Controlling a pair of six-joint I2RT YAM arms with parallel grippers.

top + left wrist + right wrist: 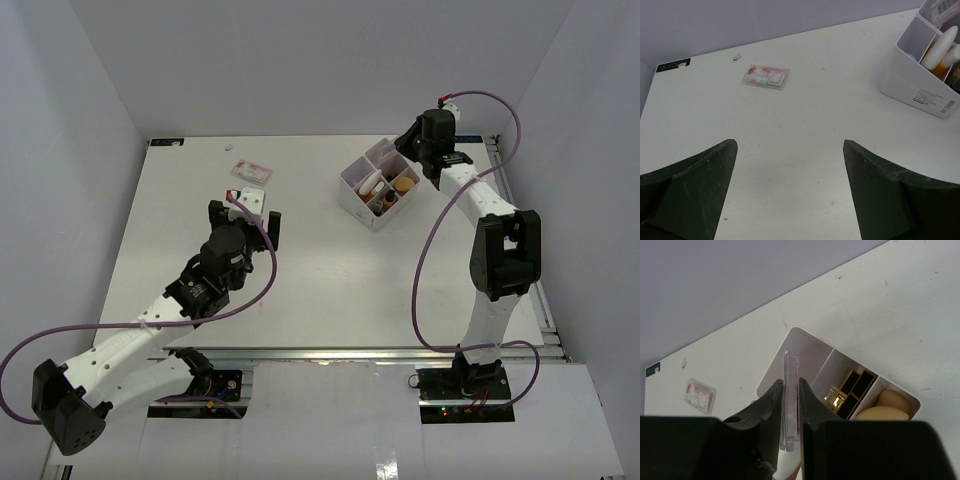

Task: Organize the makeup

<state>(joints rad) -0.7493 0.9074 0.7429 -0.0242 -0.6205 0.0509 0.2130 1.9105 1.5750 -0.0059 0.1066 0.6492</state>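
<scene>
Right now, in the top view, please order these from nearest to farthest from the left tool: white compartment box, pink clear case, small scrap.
1. pink clear case, just beyond the left tool.
2. small scrap, farther back, near the far edge.
3. white compartment box, off to the right.

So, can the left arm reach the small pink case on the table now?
Probably yes: the left gripper is open and empty, and nothing stands between it and the pink case on the table.
</scene>
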